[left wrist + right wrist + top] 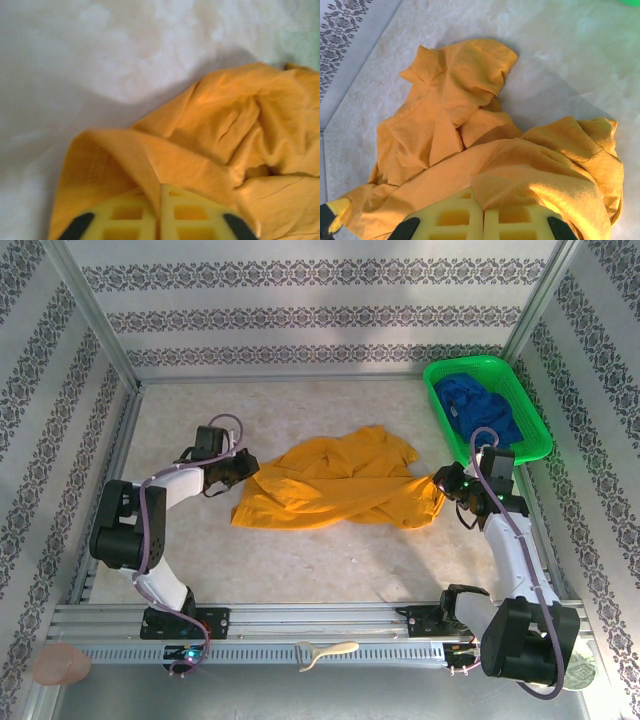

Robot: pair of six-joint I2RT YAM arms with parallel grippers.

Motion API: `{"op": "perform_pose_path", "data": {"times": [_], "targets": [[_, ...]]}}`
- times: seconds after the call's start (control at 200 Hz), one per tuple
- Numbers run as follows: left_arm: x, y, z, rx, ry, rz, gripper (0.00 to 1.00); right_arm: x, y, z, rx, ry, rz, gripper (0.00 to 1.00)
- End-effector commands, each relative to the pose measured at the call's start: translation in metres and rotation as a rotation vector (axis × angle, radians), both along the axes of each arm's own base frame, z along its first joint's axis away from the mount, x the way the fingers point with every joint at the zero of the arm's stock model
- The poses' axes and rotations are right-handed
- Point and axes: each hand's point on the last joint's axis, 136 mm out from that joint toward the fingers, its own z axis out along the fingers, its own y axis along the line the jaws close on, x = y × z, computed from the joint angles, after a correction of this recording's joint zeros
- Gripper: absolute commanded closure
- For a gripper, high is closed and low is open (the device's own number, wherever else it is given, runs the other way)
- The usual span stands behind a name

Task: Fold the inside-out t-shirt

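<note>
The inside-out t-shirt (335,485) is a mustard-yellow garment lying crumpled across the middle of the table, plain side up. My left gripper (240,466) is at the shirt's left edge. In the left wrist view the left gripper (160,192) is shut on a raised fold of the t-shirt (220,125), the cloth pinched between the yellow pads. My right gripper (447,481) is at the shirt's right end. In the right wrist view the right gripper (483,207) is shut on a bunch of the t-shirt (450,115), which drapes over its pads.
A green basket (528,405) at the back right holds a deep-blue garment (478,408), close behind my right arm. Patterned walls enclose the table on three sides. A metal rail (320,625) runs along the near edge. Bare tabletop (330,560) lies in front of the shirt.
</note>
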Motion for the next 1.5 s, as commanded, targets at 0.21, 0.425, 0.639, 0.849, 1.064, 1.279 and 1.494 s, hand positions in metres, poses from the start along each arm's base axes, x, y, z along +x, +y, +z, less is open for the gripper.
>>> {"op": "perform_pose_path", "data": {"times": [0.21,0.425,0.639,0.849,1.064,1.279,1.494], "targets": [[0.060,-0.027,0.063,-0.184,-0.108,0.012,1.00,0.009,-0.011,-0.007,-0.044,0.008,-0.042,1.00],[0.072,-0.030,0.033,-0.129,-0.047,0.010,0.46,0.014,-0.016,-0.011,-0.057,0.014,-0.064,1.00],[0.049,-0.011,0.021,0.008,-0.027,0.034,0.41,0.016,-0.016,-0.011,-0.056,0.011,-0.064,1.00],[0.026,-0.001,0.008,0.087,-0.023,0.010,0.41,0.017,-0.015,-0.009,-0.055,0.007,-0.056,1.00],[0.021,-0.006,-0.008,0.088,0.028,-0.045,0.41,0.019,-0.014,-0.010,-0.045,0.007,-0.057,1.00],[0.022,-0.018,-0.022,0.070,0.067,-0.092,0.42,0.017,-0.014,-0.013,-0.041,0.010,-0.060,1.00],[0.029,-0.023,-0.013,0.056,0.028,-0.102,0.91,0.017,-0.014,-0.010,-0.041,0.005,-0.062,1.00]]}}
